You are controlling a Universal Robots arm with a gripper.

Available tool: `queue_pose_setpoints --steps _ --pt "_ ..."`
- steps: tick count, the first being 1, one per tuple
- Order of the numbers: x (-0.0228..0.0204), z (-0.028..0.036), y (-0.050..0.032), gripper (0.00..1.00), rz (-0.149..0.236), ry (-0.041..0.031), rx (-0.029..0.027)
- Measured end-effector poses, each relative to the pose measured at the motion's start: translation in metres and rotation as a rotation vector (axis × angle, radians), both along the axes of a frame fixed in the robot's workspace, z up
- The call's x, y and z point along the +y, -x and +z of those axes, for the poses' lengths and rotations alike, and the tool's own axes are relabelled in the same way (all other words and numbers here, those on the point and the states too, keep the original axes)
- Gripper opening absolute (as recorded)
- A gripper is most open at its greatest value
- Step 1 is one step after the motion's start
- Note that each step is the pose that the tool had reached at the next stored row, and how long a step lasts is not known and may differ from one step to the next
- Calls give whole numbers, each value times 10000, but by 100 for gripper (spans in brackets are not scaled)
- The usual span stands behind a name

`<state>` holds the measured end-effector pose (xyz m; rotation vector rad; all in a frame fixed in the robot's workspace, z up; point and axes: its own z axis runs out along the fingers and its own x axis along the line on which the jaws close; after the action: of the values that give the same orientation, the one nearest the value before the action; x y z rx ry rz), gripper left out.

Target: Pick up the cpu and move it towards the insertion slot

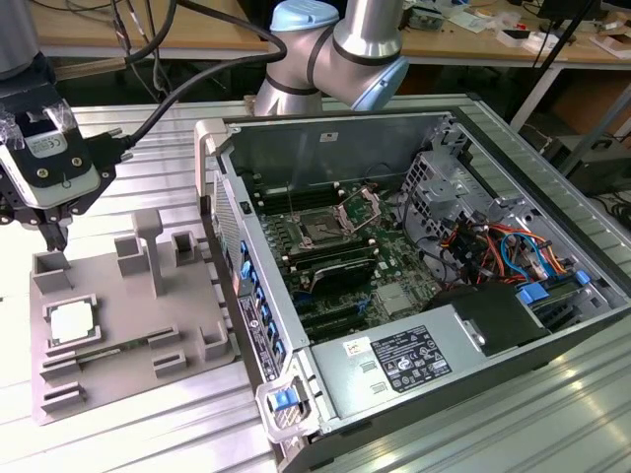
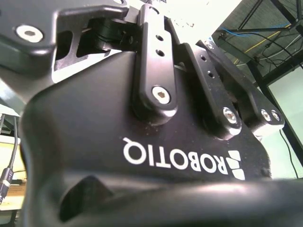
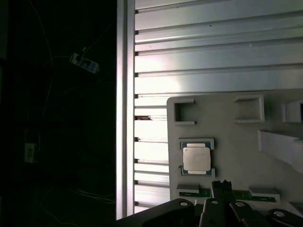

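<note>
Exterior view shows the pincer [image 1: 54, 236], opening not discernible, poised above the grey fixture [image 1: 138, 315], with the cpu [image 1: 74, 320] lying below it, untouched, in a raised frame.

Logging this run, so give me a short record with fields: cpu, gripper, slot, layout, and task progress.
cpu: lies in the fixture's square frame, not held
gripper: hangs over the fixture, apart from the cpu
slot: inside the open case, metal frame raised
layout: case on the exterior view's right of the fixture
progress: cpu not yet picked up
</note>
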<state>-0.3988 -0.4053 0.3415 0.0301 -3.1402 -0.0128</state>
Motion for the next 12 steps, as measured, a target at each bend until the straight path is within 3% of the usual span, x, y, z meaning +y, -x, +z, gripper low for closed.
queue_pose_setpoints --steps 12 --pt "0 -33 0 11 0 0 0"
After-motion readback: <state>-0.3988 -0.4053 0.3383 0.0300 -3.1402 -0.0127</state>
